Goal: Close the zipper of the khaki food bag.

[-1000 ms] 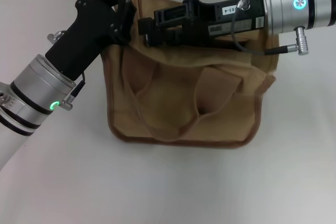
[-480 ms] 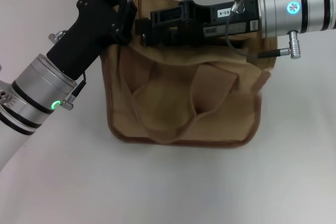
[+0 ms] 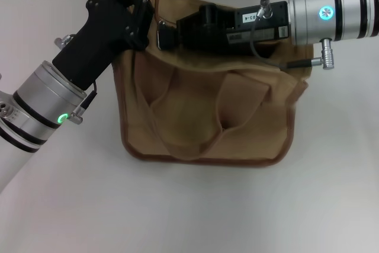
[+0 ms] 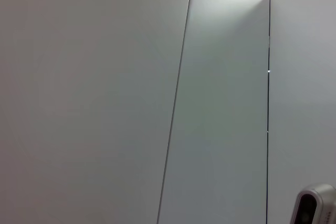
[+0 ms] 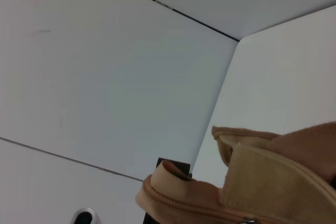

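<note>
The khaki food bag (image 3: 201,117) stands on the white table, front pockets and looping handles facing me. My left gripper (image 3: 141,19) is shut on the bag's top left corner, where the fabric bunches up. My right gripper (image 3: 163,34) lies along the bag's top panel with its tip at the left end, closing on a small silver piece that looks like the zipper pull tab (image 3: 161,34). The arm hides most of the zipper in the head view. The right wrist view shows the bag's top edge (image 5: 278,171) and a stretch of zipper line (image 5: 184,207).
The white table (image 3: 189,205) spreads out in front of and beside the bag. A tiled wall runs behind it. The left wrist view shows only wall panels and a small white device (image 4: 315,205).
My right arm has shifted slightly left along the bag's top and its gripper has rolled about its axis. The bag's right side has stayed about the same. The left arm has held still.
</note>
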You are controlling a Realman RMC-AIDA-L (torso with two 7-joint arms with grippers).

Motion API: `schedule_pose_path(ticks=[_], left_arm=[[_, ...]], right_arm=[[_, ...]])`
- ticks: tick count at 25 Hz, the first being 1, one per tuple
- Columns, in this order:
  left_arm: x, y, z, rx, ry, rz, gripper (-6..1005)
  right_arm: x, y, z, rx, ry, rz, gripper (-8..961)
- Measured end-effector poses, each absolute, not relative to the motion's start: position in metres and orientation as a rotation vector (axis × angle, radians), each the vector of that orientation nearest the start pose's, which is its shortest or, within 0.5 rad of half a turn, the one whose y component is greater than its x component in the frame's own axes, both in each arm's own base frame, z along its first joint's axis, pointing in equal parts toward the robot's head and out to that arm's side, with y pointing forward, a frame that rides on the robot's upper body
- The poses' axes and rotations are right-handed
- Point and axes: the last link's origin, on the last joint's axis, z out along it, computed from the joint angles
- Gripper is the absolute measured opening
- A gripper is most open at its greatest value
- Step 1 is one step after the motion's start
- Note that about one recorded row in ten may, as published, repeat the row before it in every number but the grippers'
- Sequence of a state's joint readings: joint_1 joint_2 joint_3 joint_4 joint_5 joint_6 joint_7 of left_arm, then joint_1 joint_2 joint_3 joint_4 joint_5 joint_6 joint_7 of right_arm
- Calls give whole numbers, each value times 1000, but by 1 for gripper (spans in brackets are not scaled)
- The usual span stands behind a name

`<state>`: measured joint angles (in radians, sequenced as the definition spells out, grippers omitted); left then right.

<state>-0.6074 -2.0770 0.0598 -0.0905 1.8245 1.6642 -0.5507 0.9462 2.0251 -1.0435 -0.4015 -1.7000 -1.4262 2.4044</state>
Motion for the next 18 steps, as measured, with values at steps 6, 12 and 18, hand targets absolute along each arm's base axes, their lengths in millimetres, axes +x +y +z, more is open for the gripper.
schedule_pose_path(ticks=[6,12,18], left_arm=[[-220,318,-31,-2006,-332,-1412,22],[-221,319,-32,-2008,-338,-1402,22],[-221,319,-32,-2008,-339,-1402,22]], right_arm=[[121,396,-42,-2671,1847,839,-3],[124,396,-38,-2640,1864,921,-2],[127,394,-38,-2642,1873,907,5]])
